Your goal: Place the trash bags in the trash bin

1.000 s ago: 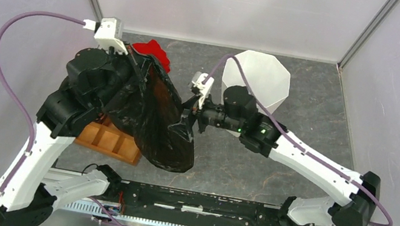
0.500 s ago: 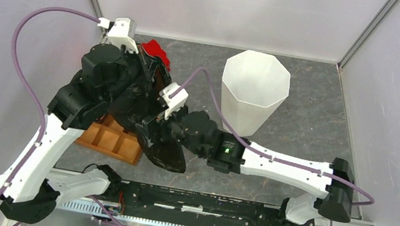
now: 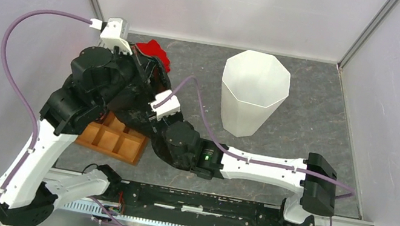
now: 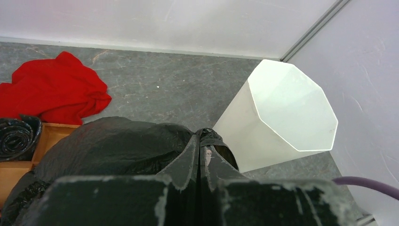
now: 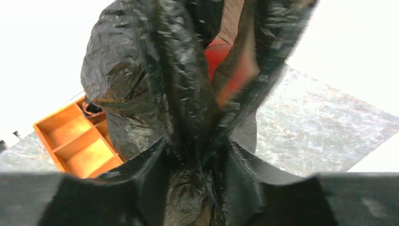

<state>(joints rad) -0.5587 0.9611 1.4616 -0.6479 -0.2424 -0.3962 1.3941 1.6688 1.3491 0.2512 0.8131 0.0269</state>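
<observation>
The black trash bag (image 4: 117, 146) hangs bunched from my left gripper (image 4: 204, 141), which is shut on a pinch of its film above the left side of the table. My right gripper (image 5: 197, 150) has come in from the right, and its fingers are closed round a thick fold of the same bag (image 5: 136, 80). From above, both grippers meet over the dark bag (image 3: 134, 115), the left gripper (image 3: 151, 80) behind the right gripper (image 3: 147, 113). The white many-sided trash bin (image 3: 253, 91) stands upright and open at the back right, apart from the bag.
A red cloth (image 3: 152, 51) lies at the back left, behind the bag. Under the left arm sits an orange compartment tray (image 3: 113, 141), with a roll of black film (image 4: 16, 136) at its corner. White walls close the table on three sides.
My right arm swung left from beside the bin to the bag, and its jaws went from wide open to closed on the film. The bag drew up from a hanging sheet into a bunch.
</observation>
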